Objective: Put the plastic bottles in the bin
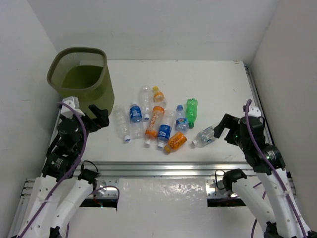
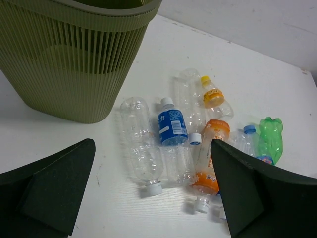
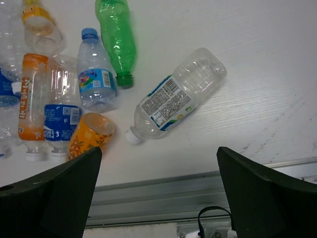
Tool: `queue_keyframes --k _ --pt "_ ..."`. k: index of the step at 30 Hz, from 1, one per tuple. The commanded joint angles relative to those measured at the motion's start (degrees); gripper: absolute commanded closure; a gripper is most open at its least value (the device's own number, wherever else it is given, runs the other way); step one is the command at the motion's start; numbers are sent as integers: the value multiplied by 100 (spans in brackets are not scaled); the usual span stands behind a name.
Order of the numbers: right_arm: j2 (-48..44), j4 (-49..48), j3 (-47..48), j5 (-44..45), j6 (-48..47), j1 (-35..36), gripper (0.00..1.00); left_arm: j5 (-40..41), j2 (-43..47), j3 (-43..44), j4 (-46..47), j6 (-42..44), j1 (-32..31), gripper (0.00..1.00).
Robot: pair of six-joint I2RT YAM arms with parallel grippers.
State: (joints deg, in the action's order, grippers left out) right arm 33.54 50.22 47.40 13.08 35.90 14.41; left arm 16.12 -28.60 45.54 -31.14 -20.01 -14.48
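Several plastic bottles lie in a loose cluster on the white table: clear ones (image 1: 122, 126), blue-labelled ones (image 1: 135, 113), orange ones (image 1: 155, 121) and a green one (image 1: 191, 111). One clear bottle with a printed label (image 1: 204, 136) lies apart on the right, also in the right wrist view (image 3: 176, 101). The olive-green bin (image 1: 81, 77) stands upright at the far left, also in the left wrist view (image 2: 69, 54). My left gripper (image 1: 99, 117) is open and empty beside the bin, left of the cluster. My right gripper (image 1: 224, 126) is open and empty just right of the lone clear bottle.
A metal rail (image 1: 163, 169) runs along the table's near edge. White walls close in on the left, back and right. The bin's interior shows no bottles from above.
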Motion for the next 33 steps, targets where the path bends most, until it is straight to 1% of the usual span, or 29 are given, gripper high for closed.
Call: queue_keyframes --k 1,4,6,8,10,11,12,14,15,16,17,18,19,20,21,22,23,25,28,33 --pt "38 49 121 177 250 -9 1 137 83 96 134 -73 -2 0" --pt "-31 76 86 318 443 -9 1 242 118 104 108 -99 -11 0" --pt "-102 -29 33 213 540 -9 1 286 153 96 90 -117 -11 0" --pt "-233 -352 -150 29 585 -9 1 304 153 87 108 -126 -11 0" --pt "-217 -564 -274 -217 909 -9 1 278 127 78 116 -117 -11 0" --pt "-155 -827 -414 -331 1041 -9 1 278 74 87 125 -117 -11 0" --pt "-50 -977 -485 -437 1338 -9 1 260 48 87 125 -117 -11 0" --pt "406 -1372 -748 -692 1585 -9 1 243 -22 87 125 -108 -11 0" --pt "617 -1774 -810 -719 1856 -9 1 225 -40 87 125 -108 -11 0" --pt "862 -1979 -872 -737 1981 -9 1 225 -49 87 125 -100 -11 0" --pt "1430 -2320 -916 -711 2226 9 1 216 -58 87 117 -100 -11 0" --pt "1749 -2436 -899 -667 2350 17 1 216 -67 87 134 -100 -2 0" --pt "2414 -2577 -829 -623 2447 35 1 199 -67 87 134 -100 -2 0" --pt "2734 -2657 -733 -596 2639 87 1 181 -84 78 143 -91 -2 0" --pt "3015 -2588 -627 -492 2737 157 2 181 -93 78 152 -82 -2 0" --pt "3253 -2491 -470 -3 2843 236 2 164 -137 78 152 -82 -2 0" --pt "3569 -2264 -433 323 3157 463 2 163 -154 87 134 -73 -2 0" --pt "3790 -2113 -503 860 3571 580 2 137 -155 69 143 -73 -2 0" --pt "4010 -2025 -556 1082 3635 589 2 93 -190 60 160 -56 -2 0" --pt "4986 -1937 -495 1039 3599 571 2 14 -277 78 178 -38 -2 0"
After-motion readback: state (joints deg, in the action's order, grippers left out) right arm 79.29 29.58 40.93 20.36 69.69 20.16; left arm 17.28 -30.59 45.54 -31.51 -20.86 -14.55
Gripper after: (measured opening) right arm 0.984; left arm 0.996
